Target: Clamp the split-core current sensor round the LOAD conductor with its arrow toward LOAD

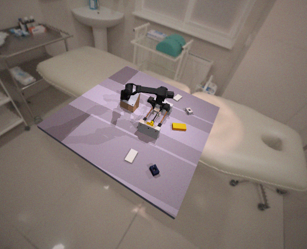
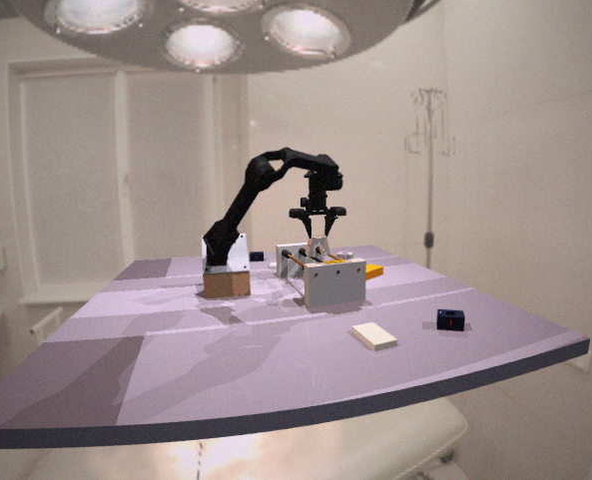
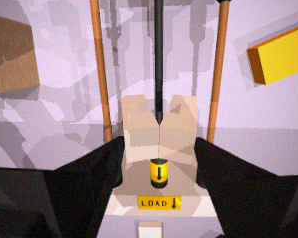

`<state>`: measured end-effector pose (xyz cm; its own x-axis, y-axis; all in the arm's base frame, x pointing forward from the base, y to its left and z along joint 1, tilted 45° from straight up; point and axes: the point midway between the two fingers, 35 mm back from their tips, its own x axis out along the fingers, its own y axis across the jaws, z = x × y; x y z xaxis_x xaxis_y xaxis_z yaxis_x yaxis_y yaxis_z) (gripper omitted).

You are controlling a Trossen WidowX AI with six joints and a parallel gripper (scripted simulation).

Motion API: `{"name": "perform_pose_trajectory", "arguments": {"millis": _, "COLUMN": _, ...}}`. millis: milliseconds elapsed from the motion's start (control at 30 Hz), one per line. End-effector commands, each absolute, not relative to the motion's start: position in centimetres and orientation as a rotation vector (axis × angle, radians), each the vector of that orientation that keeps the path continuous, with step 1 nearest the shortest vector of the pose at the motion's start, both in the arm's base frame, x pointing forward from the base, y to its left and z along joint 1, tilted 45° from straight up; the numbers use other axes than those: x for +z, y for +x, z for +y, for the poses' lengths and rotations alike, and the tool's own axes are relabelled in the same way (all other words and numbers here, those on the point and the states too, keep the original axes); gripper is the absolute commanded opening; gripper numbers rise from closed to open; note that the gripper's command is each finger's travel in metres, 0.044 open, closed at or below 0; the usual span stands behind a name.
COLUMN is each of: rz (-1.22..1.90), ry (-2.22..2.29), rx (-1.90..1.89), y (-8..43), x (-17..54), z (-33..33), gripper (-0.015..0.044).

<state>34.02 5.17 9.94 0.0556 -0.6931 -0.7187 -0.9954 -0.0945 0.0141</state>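
Note:
The pale split-core sensor (image 1: 157, 111) (image 2: 321, 247) (image 3: 137, 132) is held in my gripper (image 1: 157, 108) (image 2: 318, 234) (image 3: 159, 142), which is shut on it. Its two halves spread apart, open side down, above the middle black conductor (image 3: 158, 42) (image 1: 154, 118). This conductor has a yellow arrow band (image 3: 159, 171) and lines up with the yellow LOAD label (image 3: 159, 203) on the end block. In the wrist view it runs in line with the gap between the halves. Whether it lies between the jaws, I cannot tell. The sensor's own arrow is not readable.
Orange conductors (image 3: 98, 57) (image 3: 219, 57) run on both sides of the middle one. The grey end block (image 1: 148, 129) (image 2: 334, 284) stands at one end. A yellow block (image 1: 178, 126) (image 3: 285, 54), a pale slab (image 1: 131, 156) (image 2: 373, 334) and a dark blue block (image 1: 154, 169) (image 2: 450, 319) lie on the table.

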Motion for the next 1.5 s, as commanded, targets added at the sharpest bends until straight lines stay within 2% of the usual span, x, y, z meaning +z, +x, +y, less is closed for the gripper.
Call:
{"name": "perform_pose_trajectory", "arguments": {"millis": 0, "rz": 1.684, "ry": -1.861, "rx": 0.814, "y": 34.3, "x": 9.7, "z": 4.9, "gripper": 0.0}}
{"name": "perform_pose_trajectory", "arguments": {"millis": 1467, "rz": 1.683, "ry": -1.856, "rx": 0.809, "y": 34.6, "x": 6.3, "z": 1.7, "gripper": 0.0}}
